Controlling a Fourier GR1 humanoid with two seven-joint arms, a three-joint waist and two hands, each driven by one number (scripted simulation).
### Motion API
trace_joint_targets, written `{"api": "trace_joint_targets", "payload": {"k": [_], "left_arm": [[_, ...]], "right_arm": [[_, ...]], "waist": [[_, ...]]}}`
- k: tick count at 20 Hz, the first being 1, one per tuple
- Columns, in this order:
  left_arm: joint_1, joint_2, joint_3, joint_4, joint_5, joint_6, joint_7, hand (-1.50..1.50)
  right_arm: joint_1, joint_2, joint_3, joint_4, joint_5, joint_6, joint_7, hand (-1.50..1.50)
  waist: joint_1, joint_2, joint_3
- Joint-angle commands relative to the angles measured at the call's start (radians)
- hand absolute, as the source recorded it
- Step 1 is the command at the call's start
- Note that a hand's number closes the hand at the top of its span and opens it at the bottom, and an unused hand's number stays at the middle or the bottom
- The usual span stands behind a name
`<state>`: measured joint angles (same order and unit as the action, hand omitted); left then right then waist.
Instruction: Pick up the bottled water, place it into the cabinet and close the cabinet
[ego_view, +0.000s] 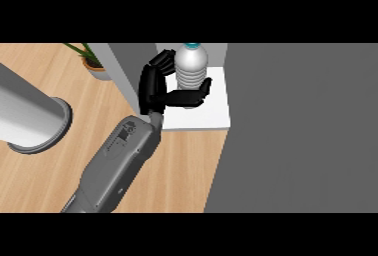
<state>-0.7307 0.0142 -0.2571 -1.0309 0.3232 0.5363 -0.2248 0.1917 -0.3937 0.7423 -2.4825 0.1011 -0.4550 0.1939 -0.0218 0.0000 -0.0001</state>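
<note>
The bottled water, clear with a blue cap, stands upright on the white floor of the open cabinet. My left hand is at the bottle's left. Its fingers run up along the bottle's left side and curl toward its top. The thumb crosses in front of the bottle's base, so the hand is curled round the bottle. The grey forearm comes in from the lower left. My right hand does not show.
A broad dark grey cabinet panel fills the right side. A grey cabinet wall stands left of the hand. A potted plant and a large grey cylinder sit on the wooden counter at left.
</note>
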Motion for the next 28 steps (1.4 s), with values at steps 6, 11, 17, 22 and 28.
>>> {"api": "trace_joint_targets", "payload": {"k": [6,11,17,22,28], "left_arm": [[-0.191,-0.014,0.069,0.369,0.017,0.036,-0.101,1.5],[-0.261,-0.014,0.109,0.531,-0.025,0.039,-0.165,1.5],[-0.32,-0.014,0.047,0.643,-0.058,0.14,-0.149,1.5],[-0.331,-0.014,0.078,0.72,-0.017,0.15,-0.191,1.5],[-0.333,0.002,0.159,0.824,-0.029,0.1,-0.285,1.5]], "right_arm": [[-0.006,-0.016,0.007,-0.082,0.023,0.013,0.022,-1.5],[-0.033,0.009,0.045,-0.084,0.046,-0.009,0.062,-1.5],[-0.012,0.026,0.073,0.0,0.041,-0.015,-0.045,-1.5],[0.002,-0.028,0.024,-0.092,0.001,0.007,0.02,-1.5],[0.033,-0.07,-0.01,-0.117,-0.039,0.019,-0.028,-1.5]], "waist": [[-0.015,0.007,0.0],[-0.023,0.011,-0.001],[-0.026,0.008,0.0],[-0.034,0.011,-0.001],[-0.042,0.018,0.0]]}}
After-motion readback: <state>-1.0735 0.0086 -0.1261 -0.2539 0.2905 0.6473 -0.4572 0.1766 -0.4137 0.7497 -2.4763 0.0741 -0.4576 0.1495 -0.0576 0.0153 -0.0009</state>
